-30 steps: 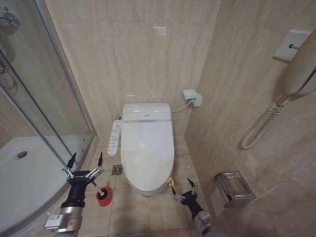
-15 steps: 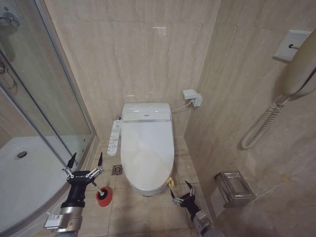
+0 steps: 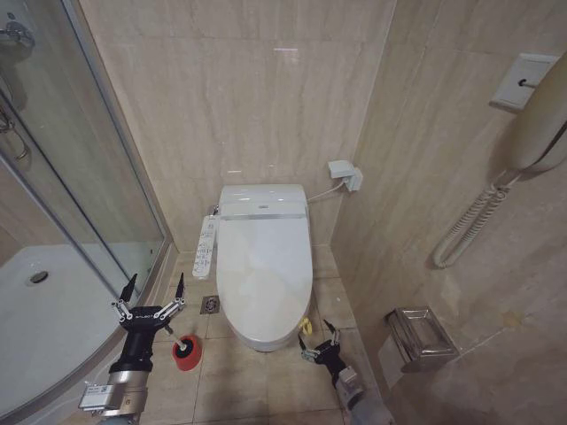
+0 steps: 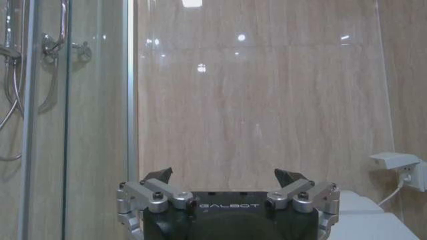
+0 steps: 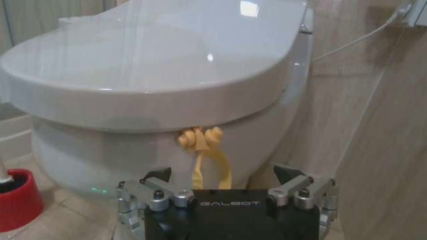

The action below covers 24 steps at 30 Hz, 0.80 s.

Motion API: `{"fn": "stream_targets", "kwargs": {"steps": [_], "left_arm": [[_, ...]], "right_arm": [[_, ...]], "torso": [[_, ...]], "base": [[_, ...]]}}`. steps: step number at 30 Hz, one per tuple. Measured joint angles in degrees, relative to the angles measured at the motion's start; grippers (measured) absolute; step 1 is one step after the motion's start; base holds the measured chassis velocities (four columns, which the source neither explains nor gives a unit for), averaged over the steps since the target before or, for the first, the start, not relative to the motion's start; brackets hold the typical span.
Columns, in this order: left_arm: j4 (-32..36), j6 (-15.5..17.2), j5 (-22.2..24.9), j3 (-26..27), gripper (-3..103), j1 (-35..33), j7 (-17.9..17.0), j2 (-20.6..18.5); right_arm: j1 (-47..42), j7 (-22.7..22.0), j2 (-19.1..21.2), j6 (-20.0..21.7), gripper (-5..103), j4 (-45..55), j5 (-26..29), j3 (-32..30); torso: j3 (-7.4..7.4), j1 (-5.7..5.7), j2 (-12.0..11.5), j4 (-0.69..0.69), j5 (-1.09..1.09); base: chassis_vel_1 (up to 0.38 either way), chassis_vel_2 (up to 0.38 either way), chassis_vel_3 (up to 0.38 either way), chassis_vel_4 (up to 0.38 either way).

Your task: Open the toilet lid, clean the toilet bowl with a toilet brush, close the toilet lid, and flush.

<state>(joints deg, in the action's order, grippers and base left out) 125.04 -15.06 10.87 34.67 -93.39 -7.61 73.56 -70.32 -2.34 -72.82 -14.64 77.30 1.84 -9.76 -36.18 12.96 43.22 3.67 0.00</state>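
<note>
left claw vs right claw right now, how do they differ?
Place: the left claw hangs over the floor beside the shower glass, near the toilet brush; the right claw is low at the front of the toilet bowl.
Aim: in its wrist view the left faces bare wall tile; the right faces the yellow tie under the toilet lid.
Shared: both open, both empty.
</note>
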Motion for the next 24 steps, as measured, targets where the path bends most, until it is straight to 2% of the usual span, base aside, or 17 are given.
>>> {"fn": "stream_targets", "kwargs": {"steps": [5,9,10,16,17,24], "left_arm": [[0.0,0.0,0.0,0.0,100,0.0,0.0,0.0],[0.0,0.0,0.0,0.0,100,0.0,0.0,0.0],[0.0,0.0,0.0,0.0,100,0.0,0.0,0.0],[0.0,0.0,0.0,0.0,100,0.0,0.0,0.0],[0.0,0.0,0.0,0.0,100,0.0,0.0,0.0],[0.0,0.0,0.0,0.0,100,0.0,0.0,0.0]], "right_arm": [[2.13,-0.37,-0.78,-0.56,100,-2.4,-1.44,-0.07],[2.73,-0.54,-0.89,-0.6,100,-2.87,-1.57,-0.08],[3.06,-0.62,-0.93,-0.72,95,-3.16,-1.6,-0.08],[3.43,-0.67,-0.77,-1.0,95,-3.37,-1.65,-0.05],[3.49,-0.67,-0.69,-1.1,70,-3.36,-1.65,-0.02],[3.71,-0.45,-0.59,-1.5,70,-3.59,-1.73,-0.09]], "torso": [[0.0,0.0,0.0,0.06,-0.04],[0.0,0.0,0.0,0.06,-0.04],[0.0,0.0,0.0,0.04,-0.04],[0.0,0.0,0.0,0.01,0.0],[0.0,0.0,0.0,0.01,0.01],[0.0,0.0,0.0,-0.02,0.03]], "base": [[0.0,0.0,0.0,0.0],[0.0,0.0,0.0,0.0],[0.0,0.0,0.0,0.0],[0.0,0.0,0.0,0.0],[0.0,0.0,0.0,0.0],[0.0,0.0,0.0,0.0]]}}
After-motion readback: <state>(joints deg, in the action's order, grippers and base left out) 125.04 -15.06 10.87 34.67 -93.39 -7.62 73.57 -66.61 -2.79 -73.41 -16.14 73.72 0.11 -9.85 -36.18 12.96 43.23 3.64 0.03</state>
